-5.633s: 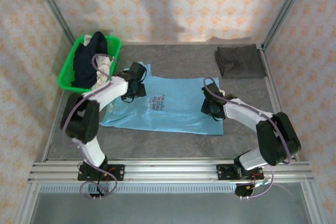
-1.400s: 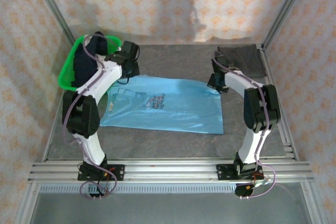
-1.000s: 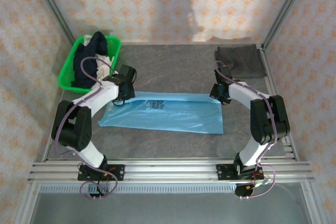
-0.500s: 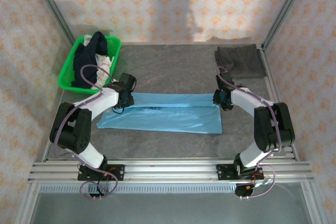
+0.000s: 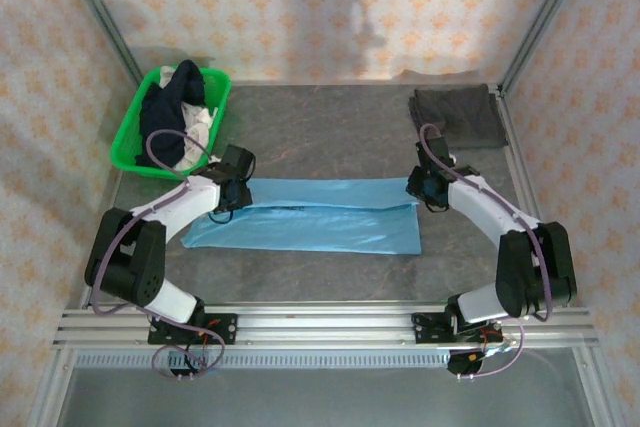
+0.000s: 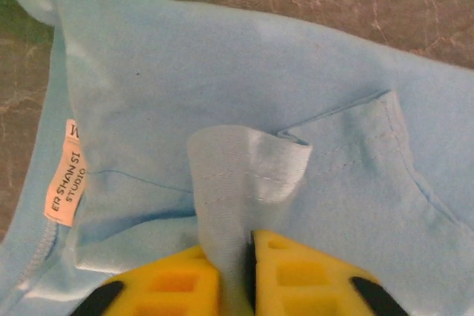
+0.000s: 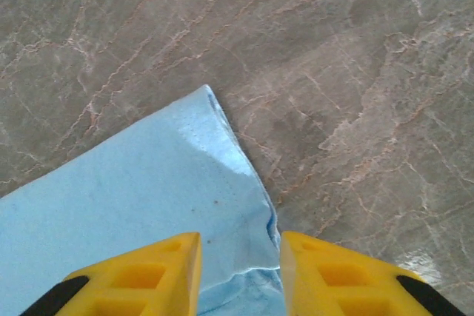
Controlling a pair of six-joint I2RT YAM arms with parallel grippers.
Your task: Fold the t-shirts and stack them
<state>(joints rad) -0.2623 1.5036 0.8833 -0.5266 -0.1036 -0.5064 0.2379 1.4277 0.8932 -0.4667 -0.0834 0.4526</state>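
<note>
A light blue t-shirt (image 5: 320, 217) lies across the middle of the table, folded lengthwise into a long narrow band. At its left end, my left gripper (image 5: 226, 199) is shut on a raised fold of the blue cloth (image 6: 244, 168), pinched between the yellow fingers (image 6: 311, 271); my left gripper (image 6: 248, 246) sits low over the fabric. At the far right corner of the shirt (image 7: 133, 205), my right gripper (image 5: 424, 195) stands open, and my right gripper (image 7: 238, 246) has its fingers apart over the loose hem. The chest lettering is hidden.
A folded dark grey t-shirt (image 5: 457, 117) lies at the back right corner. A green plastic basket (image 5: 128, 143) at the back left holds navy and white clothes (image 5: 165, 112). A white neck label (image 6: 65, 183) shows on the blue shirt. Aluminium rails edge the table.
Both grippers carried the shirt's far edge towards the near side. The spread shirt became a narrow folded band and its lettering went out of sight.
</note>
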